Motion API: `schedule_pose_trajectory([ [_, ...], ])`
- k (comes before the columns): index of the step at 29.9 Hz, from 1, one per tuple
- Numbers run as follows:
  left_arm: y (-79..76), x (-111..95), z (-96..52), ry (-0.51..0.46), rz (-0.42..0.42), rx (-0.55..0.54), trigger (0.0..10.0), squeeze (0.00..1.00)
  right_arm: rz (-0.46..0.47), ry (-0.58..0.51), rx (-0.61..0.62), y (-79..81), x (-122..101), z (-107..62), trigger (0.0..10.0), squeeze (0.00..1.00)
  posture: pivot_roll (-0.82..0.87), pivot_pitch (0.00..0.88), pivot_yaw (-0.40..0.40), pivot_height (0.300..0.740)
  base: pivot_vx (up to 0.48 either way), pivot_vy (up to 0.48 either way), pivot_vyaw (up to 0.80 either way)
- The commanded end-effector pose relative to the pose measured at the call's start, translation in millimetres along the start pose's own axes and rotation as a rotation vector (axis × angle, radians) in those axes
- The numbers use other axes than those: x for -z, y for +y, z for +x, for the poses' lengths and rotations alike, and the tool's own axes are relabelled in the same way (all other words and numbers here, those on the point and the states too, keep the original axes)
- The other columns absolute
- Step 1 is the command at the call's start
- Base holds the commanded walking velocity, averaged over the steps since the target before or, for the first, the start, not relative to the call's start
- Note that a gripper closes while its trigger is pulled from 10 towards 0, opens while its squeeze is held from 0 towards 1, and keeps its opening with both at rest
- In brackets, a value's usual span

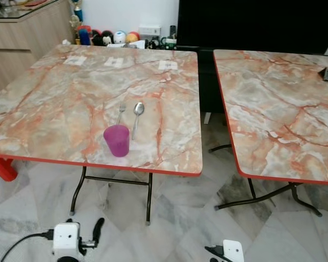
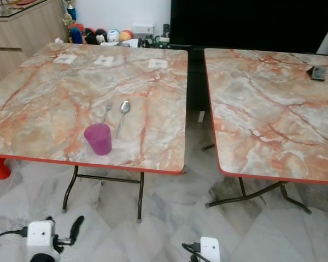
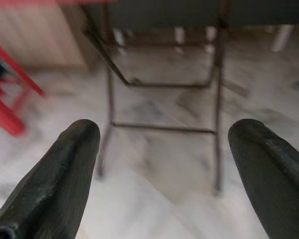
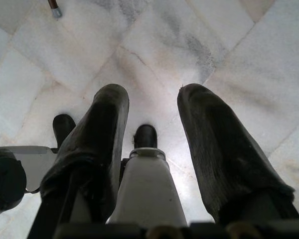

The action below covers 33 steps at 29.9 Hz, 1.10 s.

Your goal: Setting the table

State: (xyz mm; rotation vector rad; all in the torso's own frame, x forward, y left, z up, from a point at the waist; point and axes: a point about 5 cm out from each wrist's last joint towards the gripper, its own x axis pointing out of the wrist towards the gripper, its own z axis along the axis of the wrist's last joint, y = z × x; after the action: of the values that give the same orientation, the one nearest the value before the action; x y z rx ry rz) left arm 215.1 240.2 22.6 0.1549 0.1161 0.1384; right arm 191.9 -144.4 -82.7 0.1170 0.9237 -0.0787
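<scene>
Left gripper is about level with the table top, in front of the table, right arm hangs low over the floor: left gripper [image 3: 162,174] spread wide, right gripper [image 4: 152,149] parted, both empty. The purple cup [image 1: 117,140] sits near the table's [image 1: 169,164] front edge, so a clumsy reach could knock it off. Fork [image 1: 121,113] and spoon [image 1: 137,117] lie just behind. Second table [image 1: 273,109] alongside; toys [image 1: 106,37] far back.

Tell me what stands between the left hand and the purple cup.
Nothing on top blocks it. The left hand is about level with the table top, short of its front edge; the purple cup stands near that edge, fork and spoon behind it.
</scene>
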Motion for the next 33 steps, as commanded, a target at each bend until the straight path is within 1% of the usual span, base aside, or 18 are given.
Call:
schedule_pose_trajectory([
  [1,6.8,-9.2,3.2,-0.026,0.010,-0.054,10.0,0.00,-0.002,0.019,0.002,-0.7,4.6,-0.7,10.0,0.00,0.05,0.088,-0.020,0.740,0.000,0.000,0.00],
  [2,4.0,-13.0,3.8,-0.036,-0.010,-0.036,10.0,0.00,-0.002,0.019,0.002,-0.8,4.6,-0.7,10.0,0.00,0.05,0.088,-0.020,0.740,0.000,0.000,0.00],
  [3,4.0,-13.0,3.8,-0.036,-0.010,-0.036,10.0,0.00,-0.002,0.019,0.002,-0.8,4.6,-0.7,10.0,0.00,0.05,0.088,-0.020,0.740,0.000,0.000,0.00],
  [4,-1.4,-17.6,4.3,-0.049,-0.033,0.000,10.0,0.00,-0.002,0.018,0.002,-1.1,4.6,-0.7,10.0,0.00,0.05,0.080,-0.019,0.740,0.000,0.000,0.00],
  [5,-13.1,-28.3,4.1,-0.083,-0.055,0.070,10.0,0.00,-0.002,0.019,0.005,-1.9,5.1,-0.8,10.0,0.00,0.05,0.075,-0.017,0.740,0.000,0.000,0.00],
  [6,-13.1,-28.3,4.1,-0.083,-0.055,0.070,10.0,0.00,-0.002,0.019,0.005,-1.9,5.1,-0.8,10.0,0.00,0.05,0.075,-0.017,0.740,0.000,0.000,0.00],
  [7,-18.6,-34.7,3.2,-0.103,-0.062,0.098,10.0,0.00,-0.002,0.020,0.007,-2.5,5.5,-0.9,10.0,0.00,0.05,0.070,-0.016,0.740,0.000,0.000,0.00],
  [8,-19.6,-37.1,2.7,-0.110,-0.064,0.100,10.0,0.00,-0.002,0.020,0.007,-2.6,5.7,-1.0,10.0,0.00,0.05,0.070,-0.016,0.740,0.000,0.000,0.00],
  [15,-16.0,-43.2,-2.4,-0.127,-0.067,0.069,10.0,0.00,-0.004,0.022,0.007,-3.4,6.5,-1.2,10.0,0.00,0.05,0.068,-0.018,0.740,0.000,0.000,0.00],
  [20,-12.7,-46.8,-2.8,-0.121,-0.083,0.062,10.0,0.00,0.006,0.021,0.008,-3.7,6.2,-1.1,10.0,0.00,0.05,0.076,-0.020,0.740,0.000,0.000,0.00],
  [27,-14.8,-45.8,0.2,-0.105,-0.108,0.061,10.0,0.00,-0.003,0.029,0.001,-3.9,7.1,-1.2,10.0,0.00,0.05,0.088,-0.021,0.740,0.000,0.000,-0.76],
  [33,-15.4,-42.0,-0.8,-0.093,-0.117,0.058,10.0,0.00,-0.002,0.030,0.000,-3.9,7.2,-1.2,10.0,0.00,0.05,0.090,-0.021,0.740,0.000,0.446,-0.77],
])
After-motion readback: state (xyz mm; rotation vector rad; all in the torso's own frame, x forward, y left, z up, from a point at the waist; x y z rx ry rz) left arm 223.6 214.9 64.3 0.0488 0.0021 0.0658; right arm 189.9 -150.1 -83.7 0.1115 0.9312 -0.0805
